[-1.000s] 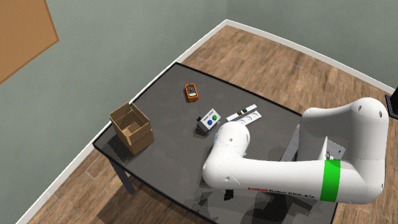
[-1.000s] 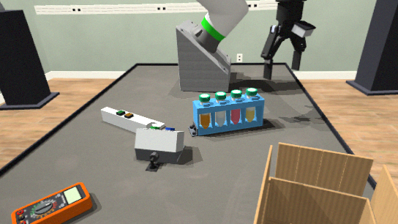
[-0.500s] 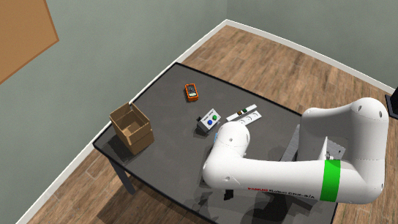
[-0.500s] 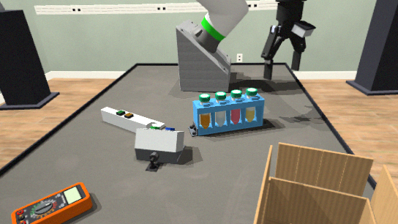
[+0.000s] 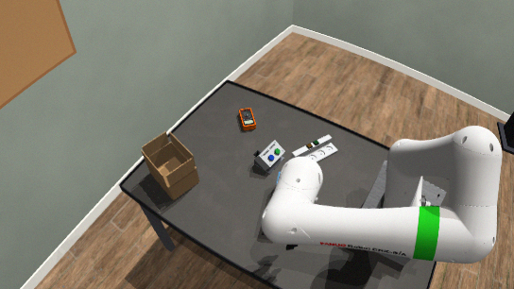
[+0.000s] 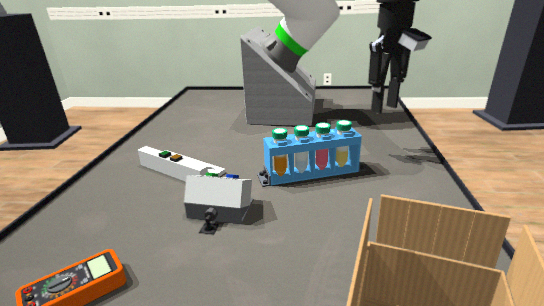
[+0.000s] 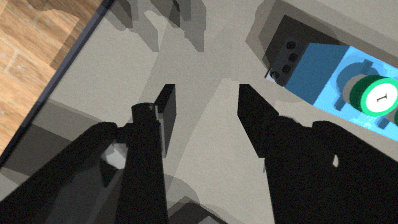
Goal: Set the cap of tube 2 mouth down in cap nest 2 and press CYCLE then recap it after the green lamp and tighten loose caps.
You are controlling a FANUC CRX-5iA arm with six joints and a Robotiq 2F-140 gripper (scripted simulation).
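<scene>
The blue decapping rack [image 6: 312, 157] holds four tubes, all with green caps on. Tube 2's cap [image 6: 323, 127] is second from the right in the exterior view. Tube 1's cap [image 7: 382, 97], marked 1, shows at the right edge of the wrist view. My gripper [image 6: 385, 102] hangs above the table behind the rack's tube 1 end, well apart from it. In the wrist view its fingers stand partly apart with only bare table between them. The white cap tray [image 6: 180, 162] has unlit lamps and lies left of the rack. The key housing [image 5: 267, 160] carries the blue key [image 5: 271, 158] and the green key [image 5: 277, 151].
An open cardboard box [image 5: 170, 165] stands at the table's near corner in the exterior view [image 6: 440, 255]. An orange multimeter [image 6: 70, 282] lies on the table. The arm's grey pedestal [image 6: 275, 85] stands behind the rack. The table edge runs close beside the gripper.
</scene>
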